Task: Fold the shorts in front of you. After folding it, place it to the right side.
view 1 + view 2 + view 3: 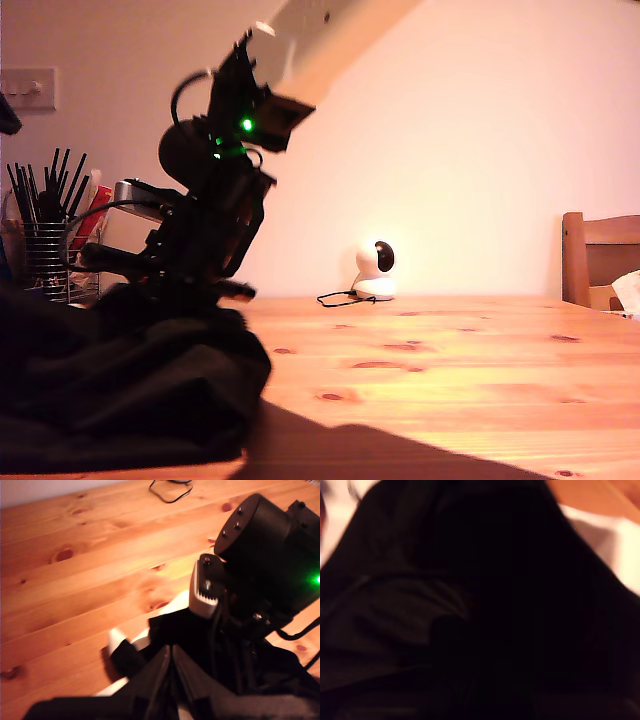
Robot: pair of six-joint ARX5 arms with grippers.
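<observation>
On the wooden table (pixel 450 360), at the exterior view's left, the shorts (pixel 120 390) lie as a dark, bunched heap, and a black arm (pixel 215 190) with a green light bends down onto the top of the heap. From the first wrist view, my first gripper (pixel 170 667) shows its two fingers pressed together, with almost no gap, right over the black cloth; a white band (pixel 120 637) of the hem peeks out beside them, but I cannot tell for sure whether cloth is pinched between the fingers. The same view shows the other arm's body very near, above the same fabric. My second gripper cannot be made out in the second wrist view, which is filled with dark fabric, so I cannot tell its state. I judge that the folding is in the middle: the shorts are gathered but not yet a neat, flat packet. The next move probably calls for a secure hold on an edge and a slow carry across, so that the layers do not slip or crumple. A small white camera (pixel 378 270) stands further back on the table, well apart.
</observation>
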